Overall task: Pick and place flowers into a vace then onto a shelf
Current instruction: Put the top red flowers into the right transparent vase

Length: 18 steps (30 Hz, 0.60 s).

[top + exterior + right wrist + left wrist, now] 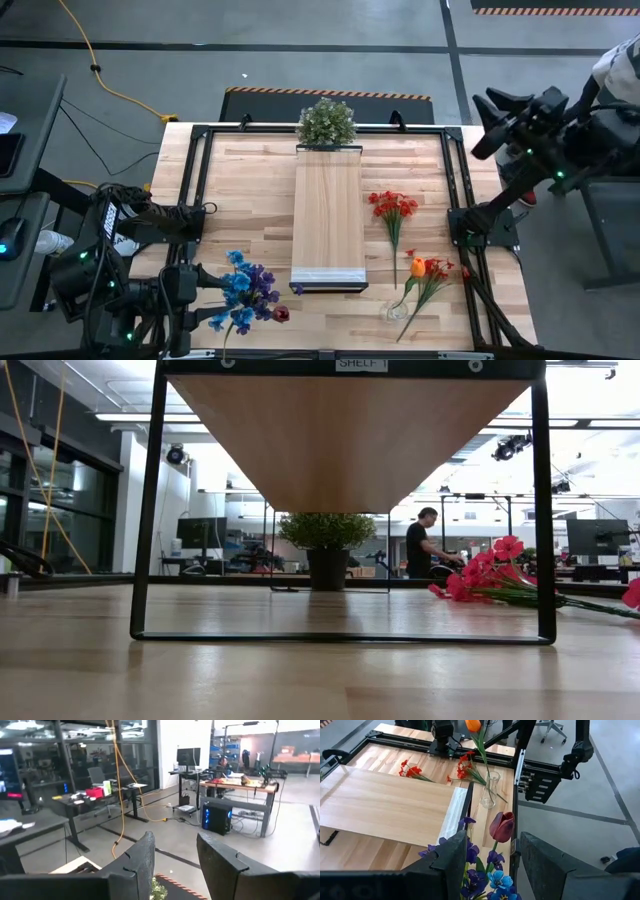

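- The left gripper (490, 865), at the lower left of the overhead view, hovers with fingers parted and empty over the blue and purple flowers (245, 295), apparently lining up a pick.
- The shelf (328, 215) stands mid-frame, bare.
- The vase (397, 308) stands upright beside the red flowers with the orange flower in it, lower right.
- The right gripper (175, 855) moves at the upper right, parted and empty.

A round bushy green plant (326, 122) in a dark pot sits at the far edge of the big wooden table (245, 190).
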Each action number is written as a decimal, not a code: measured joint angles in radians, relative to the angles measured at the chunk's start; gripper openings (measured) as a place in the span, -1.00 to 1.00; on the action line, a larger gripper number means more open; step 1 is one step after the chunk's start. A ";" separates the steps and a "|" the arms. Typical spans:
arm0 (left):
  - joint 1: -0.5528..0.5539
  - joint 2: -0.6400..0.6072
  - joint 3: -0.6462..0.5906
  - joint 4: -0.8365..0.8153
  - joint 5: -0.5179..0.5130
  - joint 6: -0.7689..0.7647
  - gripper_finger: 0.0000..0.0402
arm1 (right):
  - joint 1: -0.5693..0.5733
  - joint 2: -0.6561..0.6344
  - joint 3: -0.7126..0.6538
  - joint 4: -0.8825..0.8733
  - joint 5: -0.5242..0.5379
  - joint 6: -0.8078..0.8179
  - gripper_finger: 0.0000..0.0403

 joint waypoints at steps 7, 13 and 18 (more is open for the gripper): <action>0.000 0.000 -0.002 0.000 0.000 -0.025 0.08 | -0.012 -0.058 0.000 -0.550 -0.103 0.574 -0.32; 0.000 0.000 -0.002 0.000 0.000 -0.025 0.08 | -0.111 -0.033 -0.001 -0.964 -0.466 0.980 -0.32; 0.000 0.000 -0.002 0.000 -0.030 -0.027 0.08 | -0.226 0.058 -0.010 -1.092 -0.670 1.081 -0.32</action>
